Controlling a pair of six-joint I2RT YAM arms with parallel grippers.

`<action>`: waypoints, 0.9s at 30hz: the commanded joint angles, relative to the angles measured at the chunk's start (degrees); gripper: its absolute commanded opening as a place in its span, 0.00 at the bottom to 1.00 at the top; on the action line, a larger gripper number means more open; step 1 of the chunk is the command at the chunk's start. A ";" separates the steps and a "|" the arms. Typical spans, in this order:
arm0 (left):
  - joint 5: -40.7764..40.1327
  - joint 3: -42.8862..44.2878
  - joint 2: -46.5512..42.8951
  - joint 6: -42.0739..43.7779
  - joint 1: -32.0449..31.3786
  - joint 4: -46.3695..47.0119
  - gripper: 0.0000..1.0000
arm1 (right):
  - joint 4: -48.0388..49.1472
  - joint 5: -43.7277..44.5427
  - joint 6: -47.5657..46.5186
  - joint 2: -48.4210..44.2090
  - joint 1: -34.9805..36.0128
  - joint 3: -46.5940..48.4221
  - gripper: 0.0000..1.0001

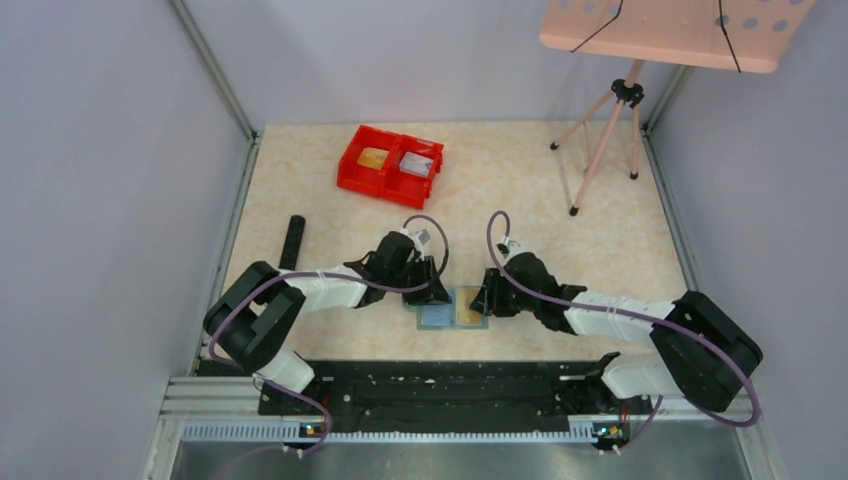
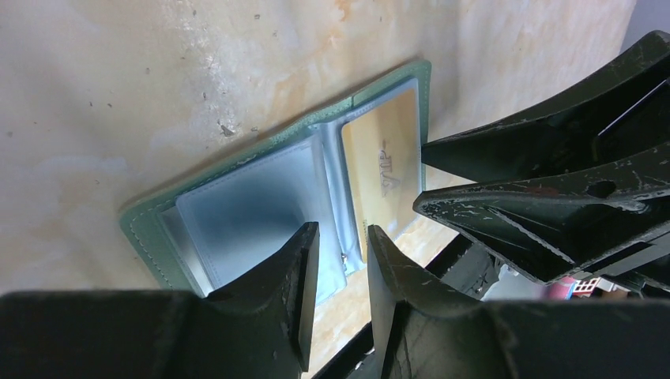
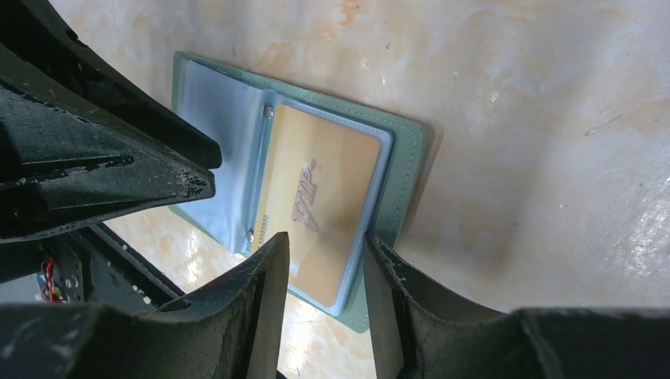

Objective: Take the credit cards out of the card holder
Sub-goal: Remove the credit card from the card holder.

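The card holder [image 1: 441, 316] lies open and flat on the desk [image 1: 620, 220], down at 6 o'clock, close to the arms' bases. Its right-hand page shows a gold card [image 3: 320, 197] lettered VIP, tucked in a clear pocket. The left-hand page is a pale blue-grey pocket [image 2: 245, 213].

The left fingers [image 2: 310, 257] reach in from 10 o'clock of the holder with only a narrow gap between them, and their tips are over the fold between the two pages. The right fingers [image 3: 272, 272] reach in from 3 o'clock, also narrowly parted, and the gold card's near end shows in their gap. Both pairs look parted rather than clamped. I cannot tell whether their tips touch the plastic.

A red bin [image 1: 390, 165] with two compartments stands well apart at 11 o'clock.
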 commanded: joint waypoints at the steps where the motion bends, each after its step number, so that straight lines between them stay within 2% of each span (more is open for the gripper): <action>1: 0.52 1.03 0.43 0.27 -0.16 3.08 0.34 | 1.04 1.37 0.28 -0.01 -0.57 -0.54 0.40; 8: 1.12 0.95 1.34 -0.31 -0.32 4.24 0.34 | 2.89 0.52 1.14 0.39 -0.62 -1.64 0.37; 15: 1.04 0.80 2.21 -0.66 -0.77 4.90 0.34 | 3.53 0.29 1.35 1.95 -0.60 -2.11 0.28; 23: 1.16 1.05 3.39 -0.89 -1.03 5.34 0.34 | 3.24 0.73 1.16 1.76 -0.62 -2.22 0.11; 27: 0.84 1.05 3.05 -0.77 -1.04 4.90 0.34 | 1.58 0.75 1.48 1.05 -0.62 -1.51 0.13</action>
